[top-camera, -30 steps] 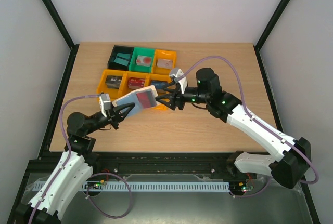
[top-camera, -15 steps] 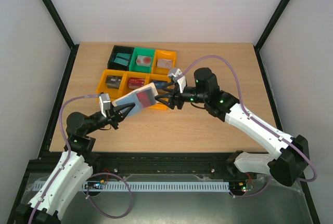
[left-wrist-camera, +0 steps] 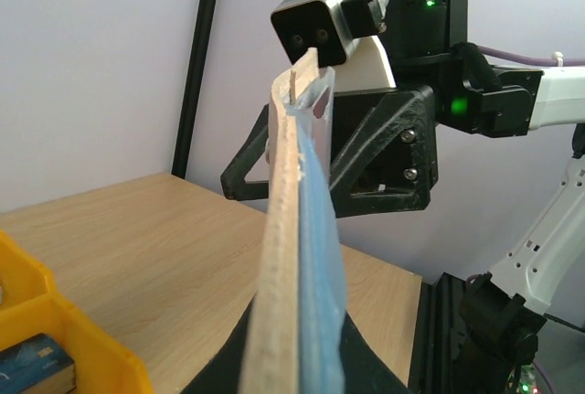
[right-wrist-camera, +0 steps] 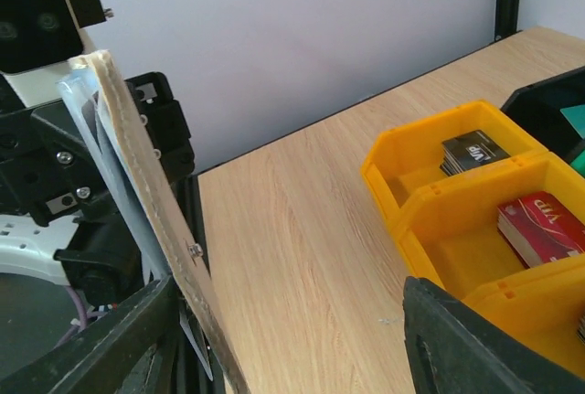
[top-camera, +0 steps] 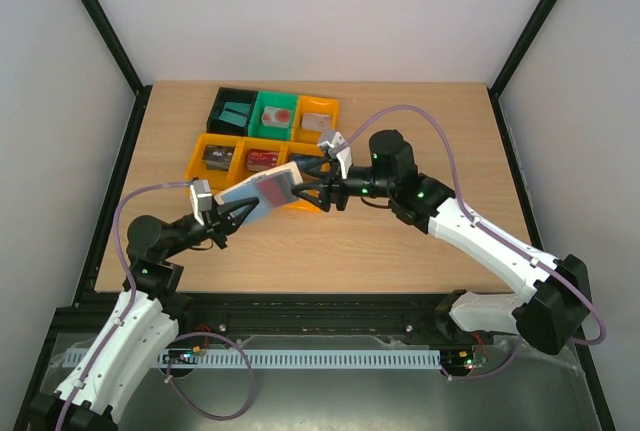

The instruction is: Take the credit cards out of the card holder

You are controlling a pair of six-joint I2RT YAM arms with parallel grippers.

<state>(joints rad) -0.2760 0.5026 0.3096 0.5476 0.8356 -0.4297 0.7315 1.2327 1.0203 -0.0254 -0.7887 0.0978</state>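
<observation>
My left gripper [top-camera: 232, 213] is shut on the card holder [top-camera: 262, 191] and holds it above the table, in front of the bins. A red credit card [top-camera: 278, 188] shows on the holder's upper face. In the left wrist view the holder [left-wrist-camera: 291, 229] stands edge-on, tan on the left and blue on the right, between the black fingers [left-wrist-camera: 375, 371]. My right gripper [top-camera: 304, 186] is part open, and its jaws straddle the holder's far end. In the right wrist view the holder's tan edge [right-wrist-camera: 151, 202] sits just inside the left finger [right-wrist-camera: 110, 344] without being gripped.
Plastic bins stand behind the holder: a black one [top-camera: 222, 101] with a teal card, a green one [top-camera: 258, 119], and orange ones [top-camera: 196, 161]. The right wrist view shows a black card [right-wrist-camera: 475, 150] and a red card [right-wrist-camera: 539, 225] in the orange bins [right-wrist-camera: 430, 193].
My right gripper has moved left, and its open jaws now reach around the holder's far end. The holder stays in my left gripper, and the red card still shows. The left arm stays put.
</observation>
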